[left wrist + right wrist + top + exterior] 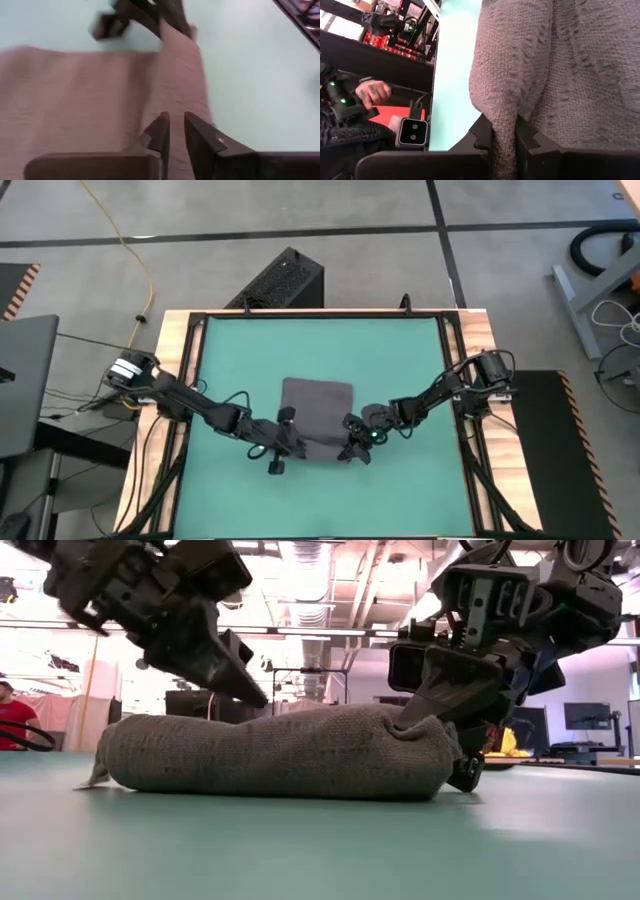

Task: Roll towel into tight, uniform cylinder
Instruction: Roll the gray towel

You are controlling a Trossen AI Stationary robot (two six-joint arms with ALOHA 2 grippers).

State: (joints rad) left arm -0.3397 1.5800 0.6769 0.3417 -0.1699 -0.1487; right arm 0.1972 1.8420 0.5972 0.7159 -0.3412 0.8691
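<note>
Overhead, left to right: left arm comes in from the table's left edge and reaches toward the middle, left gripper point(283, 442) sitting at the near-left corner of the towel point(318, 408). Towel lies about mid-mat on the green mat point(400, 350), slightly toward the near side, its far part flat and its near edge bunched up. Right gripper point(357, 448) is at the near-right corner of the towel, right arm trailing off to the table's right edge.

Low view: towel point(280, 752) shows as a long, lumpy, partly rolled mound on the mat point(320, 850), loose corner trailing flat on the picture's left end. One gripper hangs tilted, its fingertips just above the middle of the mound; whether it touches the cloth cannot be told. The other is pressed into the right end, cloth pinched between its fingers point(450, 690). A person in a red top stands in the room at far left.

Left wrist view: left gripper point(176, 131) has its fingers point(197, 137) at a narrow gap, nothing seen between them, hovering over the towel point(75, 95) near its edge; the other arm's gripper shows blurred beyond. Motion blur throughout.

Right wrist view: right gripper point(504, 135) is clamped narrow on a fold of the towel point(560, 65), cloth filling the gap between the fingers point(482, 131). Beyond the mat edge a person's hand point(372, 92) holds a dark device with a green light.
</note>
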